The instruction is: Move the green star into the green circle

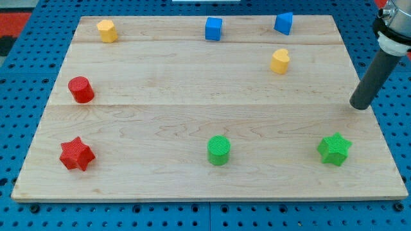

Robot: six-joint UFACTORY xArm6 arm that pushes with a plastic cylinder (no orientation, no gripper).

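Tool tip (361, 106), grasping nothing, stands over bare board, to the top right of the green star (334, 149) in view; arm cut off top right.

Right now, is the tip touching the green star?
No. My tip sits apart from the green star, toward the view's top right of it, with bare board between them.

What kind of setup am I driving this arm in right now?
Probably a lab tabletop pushing rig, not a home or shop. A bare wooden board lies on a blue perforated base, with small coloured blocks like the green star and green circle. My tip stands over bare board, to the top right of the star in view.
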